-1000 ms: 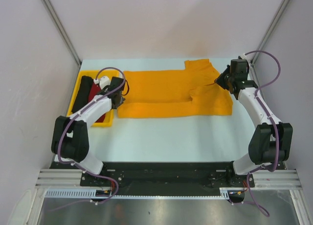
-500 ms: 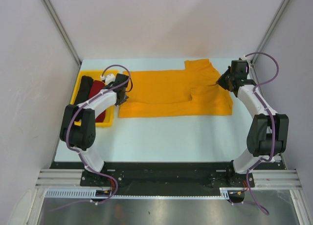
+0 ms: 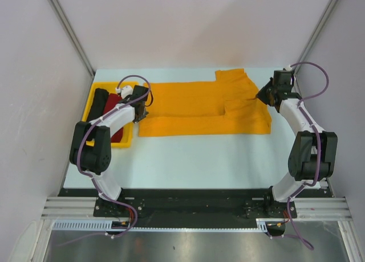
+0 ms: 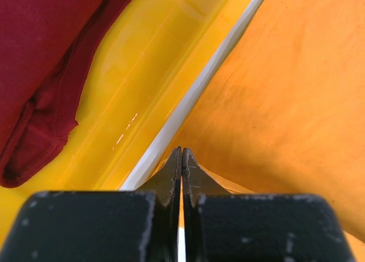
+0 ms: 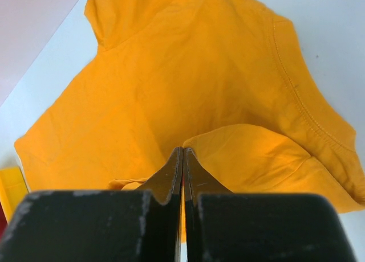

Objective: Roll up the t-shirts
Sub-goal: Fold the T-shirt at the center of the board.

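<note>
From above, the left arm crosses the yellow tray [image 3: 108,144] and covers part of the dark red roll [image 3: 110,103]. The tips of the left claw [image 3: 142,113] are hidden under its own body. In the left wrist view the red roll runs off the top and left edges, and the mustard-orange t-shirt [image 4: 285,91] off the right. Neither wrist view shows whether cloth lies between the pressed-together fingers of the left or the right claw [image 5: 182,152]. The tray is only a cut-off sliver at the right wrist view's left edge.
</note>
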{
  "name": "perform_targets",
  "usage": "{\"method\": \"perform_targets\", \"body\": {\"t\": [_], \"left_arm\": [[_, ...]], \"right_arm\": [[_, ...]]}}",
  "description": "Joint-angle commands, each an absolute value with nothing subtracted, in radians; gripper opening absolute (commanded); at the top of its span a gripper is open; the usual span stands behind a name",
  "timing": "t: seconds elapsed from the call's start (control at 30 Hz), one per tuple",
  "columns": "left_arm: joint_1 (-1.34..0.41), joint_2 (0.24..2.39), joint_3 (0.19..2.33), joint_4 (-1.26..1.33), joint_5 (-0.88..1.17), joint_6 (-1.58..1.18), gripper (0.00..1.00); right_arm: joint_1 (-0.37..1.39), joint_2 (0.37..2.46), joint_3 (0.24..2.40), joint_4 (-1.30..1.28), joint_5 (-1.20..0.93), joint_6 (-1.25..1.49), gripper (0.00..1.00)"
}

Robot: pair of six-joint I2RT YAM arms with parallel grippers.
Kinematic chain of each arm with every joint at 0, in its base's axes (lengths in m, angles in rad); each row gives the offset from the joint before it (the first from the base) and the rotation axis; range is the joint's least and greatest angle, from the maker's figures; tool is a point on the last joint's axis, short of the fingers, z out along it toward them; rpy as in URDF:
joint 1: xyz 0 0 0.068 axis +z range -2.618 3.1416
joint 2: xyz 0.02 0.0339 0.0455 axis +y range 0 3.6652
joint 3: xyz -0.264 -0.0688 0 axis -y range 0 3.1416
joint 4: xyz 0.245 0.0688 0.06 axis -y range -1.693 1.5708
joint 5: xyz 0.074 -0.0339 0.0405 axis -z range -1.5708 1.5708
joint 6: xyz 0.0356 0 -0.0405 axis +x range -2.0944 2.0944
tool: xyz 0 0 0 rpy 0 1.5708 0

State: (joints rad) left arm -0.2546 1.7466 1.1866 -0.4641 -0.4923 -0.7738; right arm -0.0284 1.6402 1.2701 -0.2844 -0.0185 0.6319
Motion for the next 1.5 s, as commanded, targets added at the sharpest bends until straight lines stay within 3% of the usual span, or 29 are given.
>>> {"method": "perform_targets", "body": {"t": [0.0,0.23,0.33,0.37,0.4,0.43,0.5,0.57,0.63,0.83,0.97,1.47], "left_arm": [[-0.242,1.750,1.227,-0.439,-0.486,-0.741,0.00],[-0.230,1.758,1.229,-0.413,-0.456,-0.715,0.00],[-0.216,1.727,1.230,-0.400,-0.423,-0.692,0.65],[-0.216,1.683,1.226,-0.384,-0.417,-0.678,0.91],[-0.216,1.654,1.214,-0.367,-0.387,-0.663,0.93],[-0.216,1.620,1.185,-0.358,-0.376,-0.654,0.95],[-0.218,1.505,1.142,-0.359,-0.353,-0.664,0.94],[-0.232,1.419,1.033,-0.327,-0.299,-0.695,0.87],[-0.273,1.280,0.866,-0.255,-0.255,-0.738,0.69],[-0.363,1.226,0.723,-0.209,-0.245,-0.813,0.53],[-0.402,1.232,0.683,-0.198,-0.264,-0.850,0.47],[-0.345,1.322,0.680,-0.163,-0.316,-0.839,0.52]], "right_arm": [[-0.038,1.640,1.313,-0.238,-0.032,0.618,0.00],[-0.046,1.677,1.322,-0.195,-0.089,0.606,0.03],[-0.048,1.713,1.386,-0.245,-0.109,0.586,0.32],[-0.049,1.716,1.428,-0.273,-0.103,0.583,0.47],[-0.046,1.712,1.437,-0.309,-0.083,0.586,0.51],[-0.043,1.692,1.437,-0.325,-0.071,0.589,0.58],[-0.040,1.669,1.437,-0.410,-0.025,0.600,0.60],[-0.048,1.628,1.414,-0.462,0.000,0.610,0.60],[-0.092,1.534,1.241,-0.476,-0.021,0.660,0.53],[-0.156,1.365,0.973,-0.457,-0.009,0.675,0.43],[-0.228,1.327,0.865,-0.404,-0.078,0.678,0.39],[-0.304,1.486,0.811,-0.259,-0.170,0.709,0.39]]}}
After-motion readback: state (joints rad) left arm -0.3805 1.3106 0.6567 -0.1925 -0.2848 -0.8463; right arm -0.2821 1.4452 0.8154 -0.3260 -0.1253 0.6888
